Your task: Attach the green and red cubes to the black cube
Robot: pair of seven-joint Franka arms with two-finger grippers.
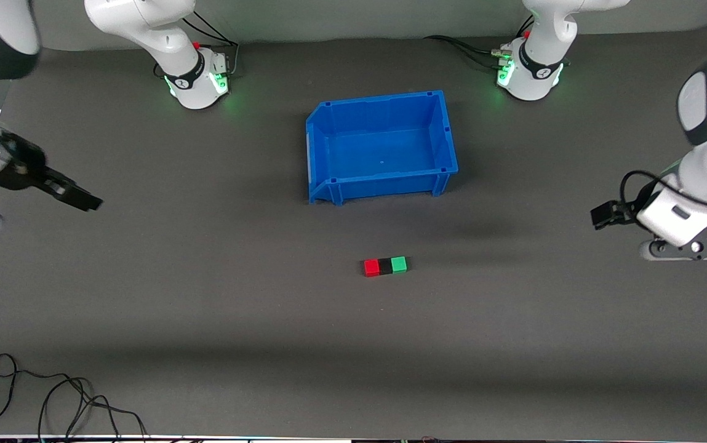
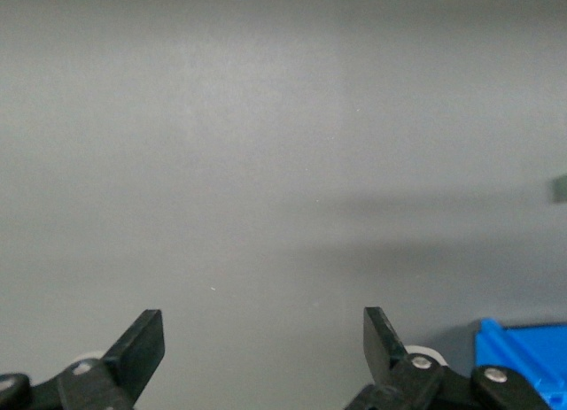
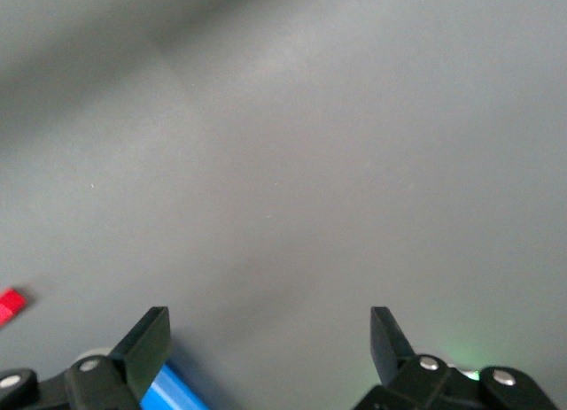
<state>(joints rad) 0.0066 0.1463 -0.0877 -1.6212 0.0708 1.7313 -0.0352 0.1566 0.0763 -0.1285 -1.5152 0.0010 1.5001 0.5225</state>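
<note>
We found the small red cube (image 1: 371,267), the black cube (image 1: 385,266) and the green cube (image 1: 399,264) touching in one row on the dark grey surface (image 1: 205,307), nearer the camera than the blue plastic bin (image 1: 445,132), so the joining looked done. Both arms were moving well apart at the table's ends, the left pincer (image 2: 264,339) and right pincer (image 3: 269,339) each with fingers apart, presumably clear of the row.
</note>
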